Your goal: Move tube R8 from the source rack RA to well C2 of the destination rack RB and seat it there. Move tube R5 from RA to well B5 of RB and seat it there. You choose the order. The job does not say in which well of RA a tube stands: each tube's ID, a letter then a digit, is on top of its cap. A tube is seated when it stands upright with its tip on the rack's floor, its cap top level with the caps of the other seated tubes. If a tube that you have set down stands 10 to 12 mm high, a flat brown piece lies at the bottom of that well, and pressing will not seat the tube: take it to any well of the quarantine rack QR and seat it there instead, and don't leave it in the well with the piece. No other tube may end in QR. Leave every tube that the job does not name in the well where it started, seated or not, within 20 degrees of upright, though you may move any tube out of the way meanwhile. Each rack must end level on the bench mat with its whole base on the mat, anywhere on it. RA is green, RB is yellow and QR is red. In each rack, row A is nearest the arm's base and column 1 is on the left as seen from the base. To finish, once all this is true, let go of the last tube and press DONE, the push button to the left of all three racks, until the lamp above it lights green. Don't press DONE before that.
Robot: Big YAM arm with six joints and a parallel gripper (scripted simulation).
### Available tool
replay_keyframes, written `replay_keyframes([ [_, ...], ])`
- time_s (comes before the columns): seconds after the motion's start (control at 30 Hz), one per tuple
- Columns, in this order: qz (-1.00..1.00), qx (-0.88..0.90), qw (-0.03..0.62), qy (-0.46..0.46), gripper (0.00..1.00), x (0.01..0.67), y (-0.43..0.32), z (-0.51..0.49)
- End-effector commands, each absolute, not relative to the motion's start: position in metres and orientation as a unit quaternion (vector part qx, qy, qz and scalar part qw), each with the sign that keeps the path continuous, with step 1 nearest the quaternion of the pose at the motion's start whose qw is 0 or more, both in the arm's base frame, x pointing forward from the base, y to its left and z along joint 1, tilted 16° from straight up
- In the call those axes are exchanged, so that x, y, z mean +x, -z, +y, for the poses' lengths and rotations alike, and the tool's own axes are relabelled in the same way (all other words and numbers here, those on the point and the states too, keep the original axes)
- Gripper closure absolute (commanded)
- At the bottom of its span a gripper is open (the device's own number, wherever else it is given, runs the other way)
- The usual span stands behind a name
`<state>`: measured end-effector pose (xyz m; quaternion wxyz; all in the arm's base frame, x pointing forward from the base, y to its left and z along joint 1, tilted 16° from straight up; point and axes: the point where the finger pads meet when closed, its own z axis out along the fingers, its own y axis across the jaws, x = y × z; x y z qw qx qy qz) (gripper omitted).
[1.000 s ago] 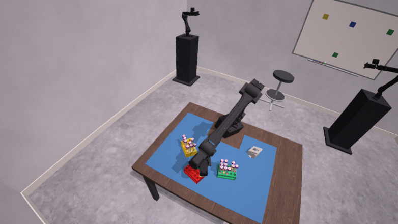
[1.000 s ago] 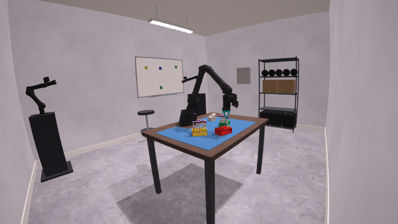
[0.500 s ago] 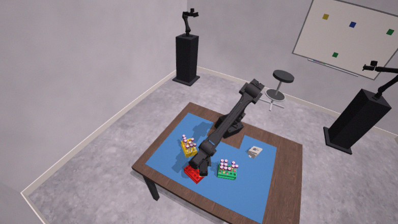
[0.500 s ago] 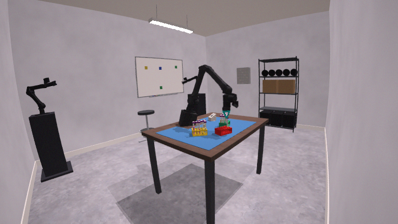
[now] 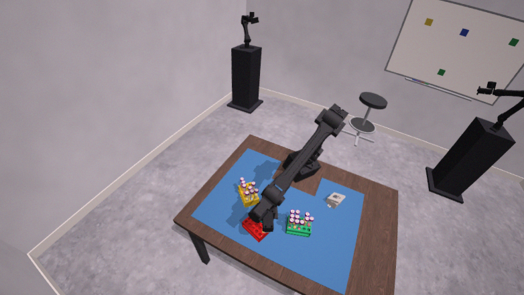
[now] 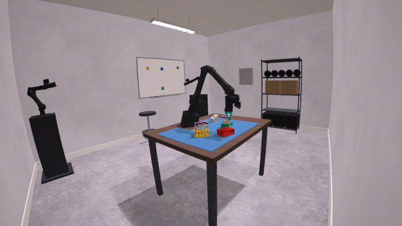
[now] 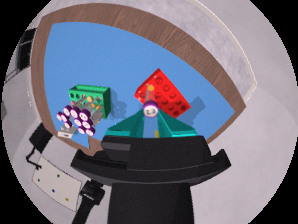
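Observation:
My gripper point(image 5: 266, 224) hangs above the near edge of the red rack QR point(image 5: 255, 228), between it and the green rack RA point(image 5: 302, 227). It is shut on a tube with a purple-rimmed white cap, seen between the teal fingers in the wrist view point(image 7: 150, 111). The cap's ID is too small to read. The tube is held clear above the racks, as the side view shows at the gripper point(image 6: 228, 114). QR point(image 7: 162, 94) looks empty. RA point(image 7: 89, 100) holds several capped tubes. The yellow rack RB point(image 5: 244, 195) holds several tubes, to the left of the arm in the top view.
The white DONE button box point(image 5: 335, 199) sits on the blue mat to the right of the arm's base in the top view. The arm's link stretches over the mat between RB and RA. The table's front edge lies just beyond QR.

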<state>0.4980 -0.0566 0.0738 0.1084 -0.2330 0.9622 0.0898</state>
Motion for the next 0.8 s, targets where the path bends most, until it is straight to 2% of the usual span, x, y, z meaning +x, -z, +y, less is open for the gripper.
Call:
replay_keyframes([
  [0.0, 0.962, -0.229, 0.119, -0.083, 1.00, 0.514, -0.081, -0.059],
  [0.77, 0.963, -0.229, 0.110, -0.087, 1.00, 0.505, -0.061, -0.053],
])
